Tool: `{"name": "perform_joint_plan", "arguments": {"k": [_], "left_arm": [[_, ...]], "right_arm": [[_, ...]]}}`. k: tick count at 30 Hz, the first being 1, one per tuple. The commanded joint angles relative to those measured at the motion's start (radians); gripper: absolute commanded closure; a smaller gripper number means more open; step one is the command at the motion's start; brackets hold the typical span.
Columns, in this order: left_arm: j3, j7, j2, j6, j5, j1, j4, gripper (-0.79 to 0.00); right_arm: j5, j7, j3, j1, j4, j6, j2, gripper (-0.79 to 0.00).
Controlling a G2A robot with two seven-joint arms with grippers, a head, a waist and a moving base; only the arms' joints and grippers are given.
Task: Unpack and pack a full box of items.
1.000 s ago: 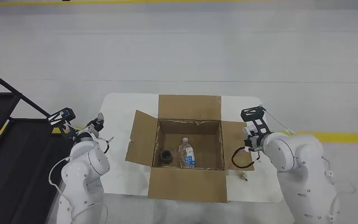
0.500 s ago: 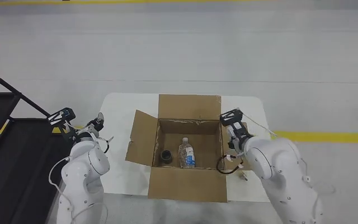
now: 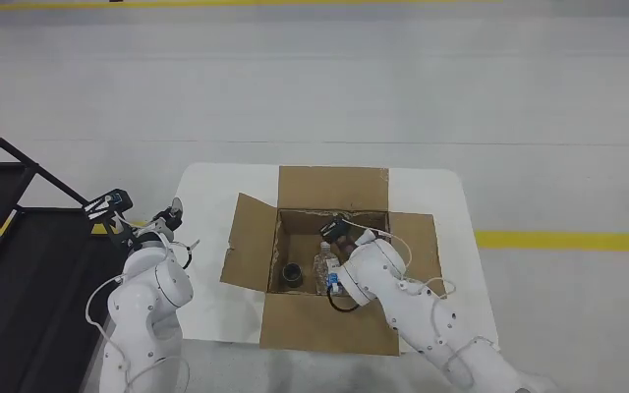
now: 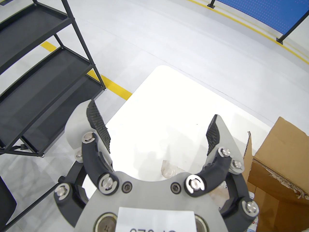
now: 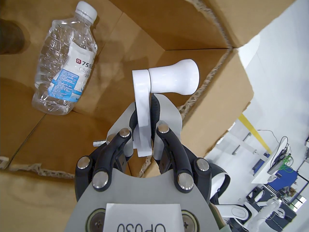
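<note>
white knobbed part held inside the box, likely for packing

the right claw (image 5: 144,113) is clamped on the flat plate of a white knobbed part (image 5: 173,77), so the flared knob is left free and nothing is snagged. the part is held low inside the cardboard box (image 5: 181,13), which stands mid-table, and is judged to be meant for the bare floor beside the bottle (image 5: 64,61). the bottle is laid on its side near a dark cylinder (image 3: 292,272). only the plate's end is gripped, so a swing at release is thought possible. the left claw (image 4: 154,117) is spread wide with nothing between its fingers, outside the box over the table (image 4: 164,97) near its left edge. a clear wrapped item (image 4: 169,169) lies close under it.
</note>
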Motion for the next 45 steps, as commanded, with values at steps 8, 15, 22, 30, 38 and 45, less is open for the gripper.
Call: {"name": "perform_joint_plan", "arguments": {"k": [8, 15, 22, 30, 38, 45], "left_arm": [[0.0, 0.0, 0.0, 0.0, 0.0, 0.0, 0.0, -0.785], [0.0, 0.0, 0.0, 0.0, 0.0, 0.0, 0.0, -0.785], [0.0, 0.0, 0.0, 0.0, 0.0, 0.0, 0.0, -0.785], [0.0, 0.0, 0.0, 0.0, 0.0, 0.0, 0.0, -0.785], [0.0, 0.0, 0.0, 0.0, 0.0, 0.0, 0.0, -0.785], [0.0, 0.0, 0.0, 0.0, 0.0, 0.0, 0.0, -0.785]], "right_arm": [[0.059, -0.041, -0.075, 0.047, 0.196, -0.011, -0.058, 0.0], [0.076, -0.062, -0.113, 0.068, 0.288, -0.016, -0.096, -0.055], [0.09, -0.075, -0.113, 0.079, 0.343, -0.019, -0.12, -0.323], [0.124, -0.093, -0.076, 0.078, 0.341, -0.035, -0.132, -0.311], [0.113, 0.02, 0.169, -0.023, -0.062, -0.077, -0.065, -0.336], [0.027, 0.082, 0.547, -0.252, -0.443, -0.251, 0.016, 0.0]]}}
